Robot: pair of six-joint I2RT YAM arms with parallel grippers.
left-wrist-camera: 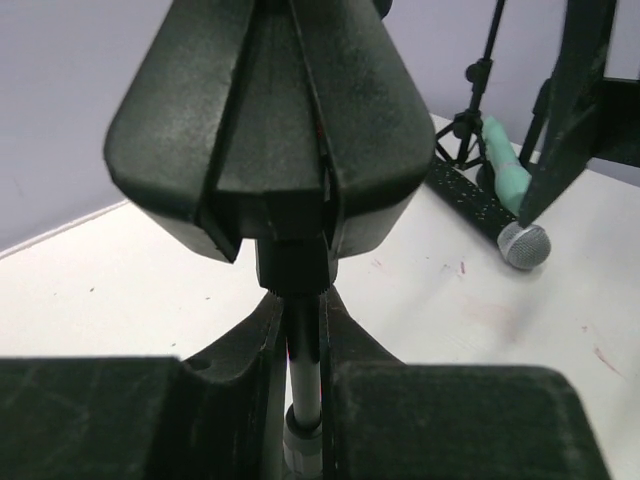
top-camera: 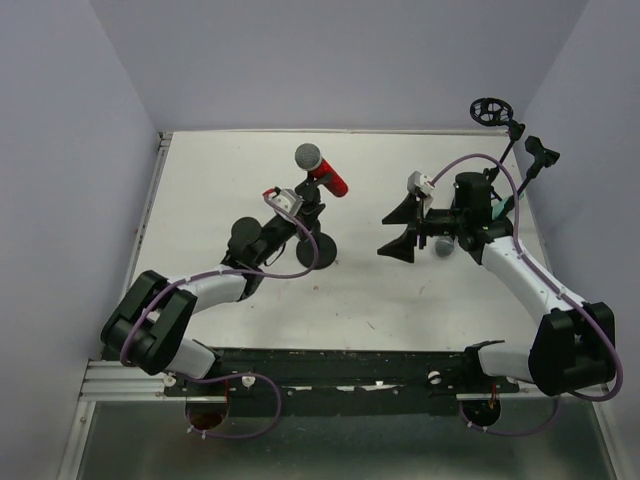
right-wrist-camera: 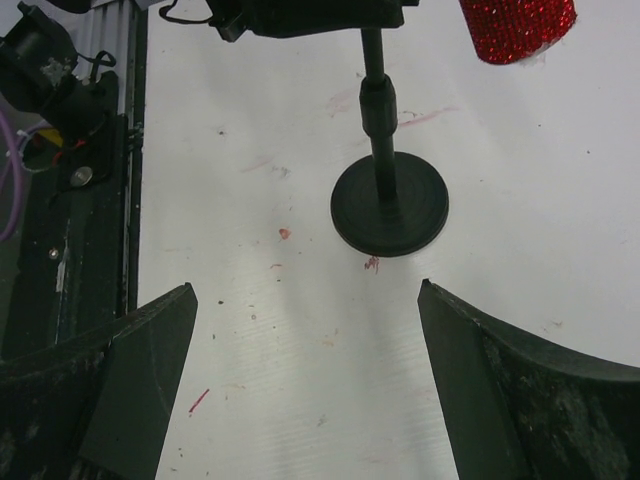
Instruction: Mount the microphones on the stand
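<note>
A black stand with a round base [top-camera: 318,250] rises in the middle of the table. The red microphone [top-camera: 325,172] with its grey mesh head lies tilted at the stand's top, in the clip [left-wrist-camera: 270,120]. My left gripper [top-camera: 308,212] is shut on the stand's thin pole [left-wrist-camera: 301,345] just under the clip. My right gripper [top-camera: 398,230] hangs open and empty to the right, facing the stand's base [right-wrist-camera: 390,205]. The black microphone [left-wrist-camera: 524,245] and the mint-green microphone [left-wrist-camera: 504,175] lie on the table under the right arm, mostly hidden in the top view.
A black tripod stand [top-camera: 518,150] with a round ring holder [top-camera: 488,110] stands at the far right corner. Purple walls close in the white table [top-camera: 220,180] on three sides. A black rail [top-camera: 330,365] runs along the near edge.
</note>
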